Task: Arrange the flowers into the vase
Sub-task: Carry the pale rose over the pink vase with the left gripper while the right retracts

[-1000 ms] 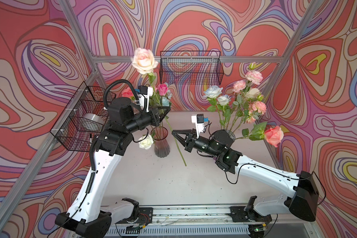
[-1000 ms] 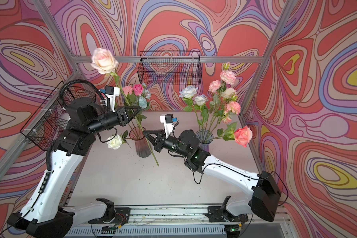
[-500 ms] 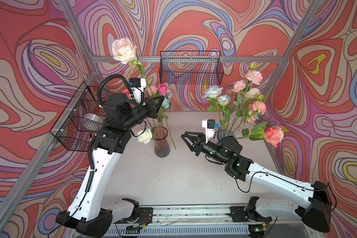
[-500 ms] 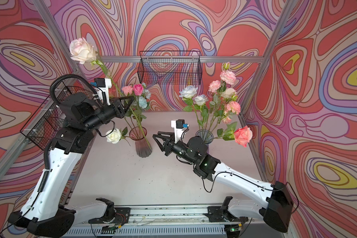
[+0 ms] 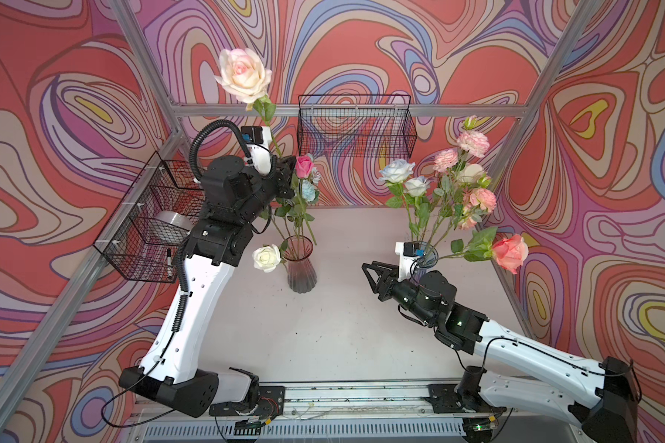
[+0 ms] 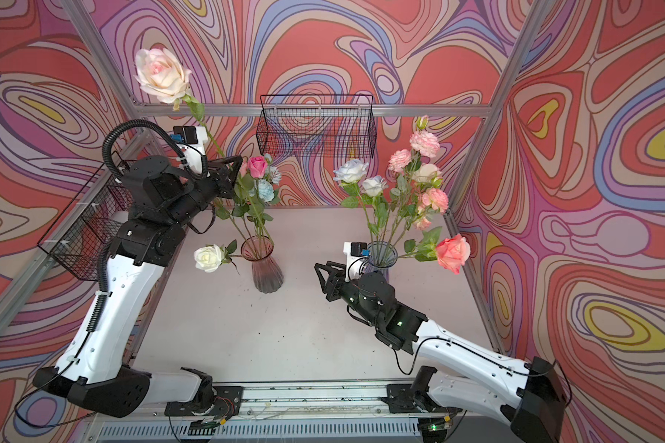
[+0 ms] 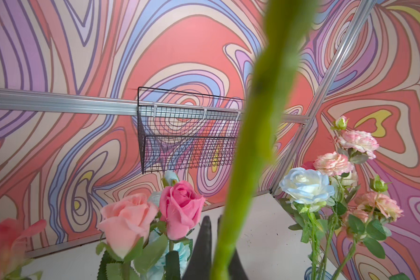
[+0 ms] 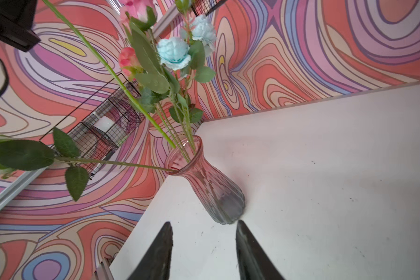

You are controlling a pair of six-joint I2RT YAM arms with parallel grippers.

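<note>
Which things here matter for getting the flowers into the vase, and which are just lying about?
In the job: cream rose, held in the shut left gripper; pink vase; flowers in the blue vase; open, empty right gripper.
Lying about: back-wall wire basket; side wire basket with a white roll and pen.

A robotics lab test cell: aluminium framing (image 5: 457, 111) and swirl-printed wall panels (image 5: 54, 115) enclose a white worktop (image 5: 323, 326), with robot arms (image 5: 192, 307) on a rail (image 5: 361, 395) along its front edge.

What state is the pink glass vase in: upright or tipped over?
Upright. The pink glass vase stands on its base on the table, mouth upward, flowers standing in it.
</note>
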